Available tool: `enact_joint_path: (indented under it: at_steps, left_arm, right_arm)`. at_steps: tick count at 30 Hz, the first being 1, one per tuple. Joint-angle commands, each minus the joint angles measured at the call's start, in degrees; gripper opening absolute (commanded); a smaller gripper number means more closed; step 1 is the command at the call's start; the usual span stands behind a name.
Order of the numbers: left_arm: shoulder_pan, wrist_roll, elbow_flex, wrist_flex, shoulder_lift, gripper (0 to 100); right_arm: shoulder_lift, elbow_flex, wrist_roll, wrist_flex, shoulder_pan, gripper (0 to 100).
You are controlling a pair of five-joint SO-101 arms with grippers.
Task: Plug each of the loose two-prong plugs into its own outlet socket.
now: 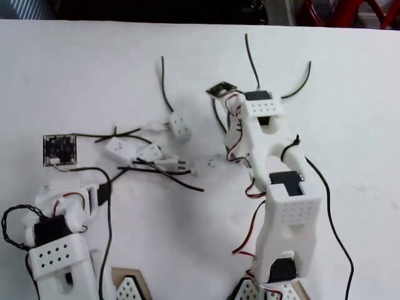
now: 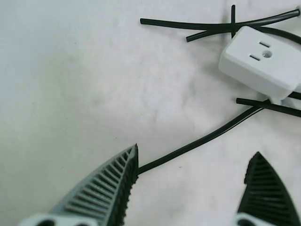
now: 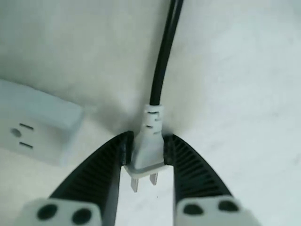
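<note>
White two-prong plug (image 3: 146,155) sits clamped between the fingers of the right gripper (image 3: 146,137), its bare prongs pointing back toward the wrist. Its black cord (image 3: 162,56) runs straight ahead from the gripper across the pale worktop (image 3: 244,70). Just off to one side of the gripper lies an outlet socket (image 3: 33,127), slots facing up, not touching the plug.

The left gripper (image 2: 196,150) is spread wide and holds nothing. A thin cord (image 2: 202,140) emerges from behind one finger and crosses the gap ahead. Farther ahead rests a second outlet socket (image 2: 261,61), slots up, among more black cords.
</note>
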Motion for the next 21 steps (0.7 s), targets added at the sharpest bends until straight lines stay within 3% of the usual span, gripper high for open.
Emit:
enact_joint_path:
  at_steps: [1, 5, 11, 21]
  left_arm:
    - [-0.3, 0.4, -0.2, -1.2, -0.9, 35]
    - [-0.3, 0.4, -0.2, -1.2, -0.9, 35]
    - [-0.3, 0.4, -0.2, -1.2, -0.9, 35]
    - [-0.3, 0.4, -0.1, -1.2, -0.9, 35]
  right_arm:
    - [-1.9, -0.2, 0.2, 3.3, -0.3, 1.8]
    - [-3.6, -0.2, -0.3, 5.1, -0.3, 2.5]
    - [-3.4, -0.2, -4.1, 6.0, 0.1, 17.0]
    - [-3.7, -0.2, -3.7, 0.8, 1.2, 9.1]
